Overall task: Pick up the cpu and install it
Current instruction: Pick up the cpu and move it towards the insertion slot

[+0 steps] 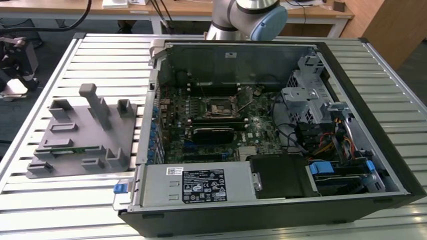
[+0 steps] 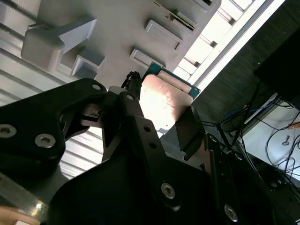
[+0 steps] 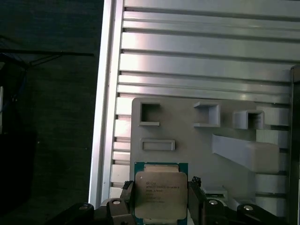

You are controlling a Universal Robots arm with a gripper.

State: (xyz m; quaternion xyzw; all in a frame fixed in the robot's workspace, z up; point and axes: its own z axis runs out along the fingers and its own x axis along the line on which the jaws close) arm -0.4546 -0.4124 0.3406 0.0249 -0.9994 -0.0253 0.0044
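**Arm** [image 1: 248, 15]: one, jointed. The exterior view shows a silver tube section and a rounded grey-blue joint cap.

**Claw** [image 3: 161, 206]: black, two-fingered, with a plate-built body fastened by hex screws; seen in both wrist views [image 2: 161, 119]. The fingers [image 3: 127, 201] stand parallel – one pressed against each opposite edge of the cpu [image 3: 159, 187], clamped on it. The chip sits level between them, its metal top facing the first wrist view.

We're counting now: one cpu [image 3: 159, 193], one grey fixture [image 1: 80, 135], one open computer case [image 1: 267, 220], one robot arm [image 1: 248, 15], and on the fixture what looks like a single green memory stick [image 1: 73, 148], though it's faint.
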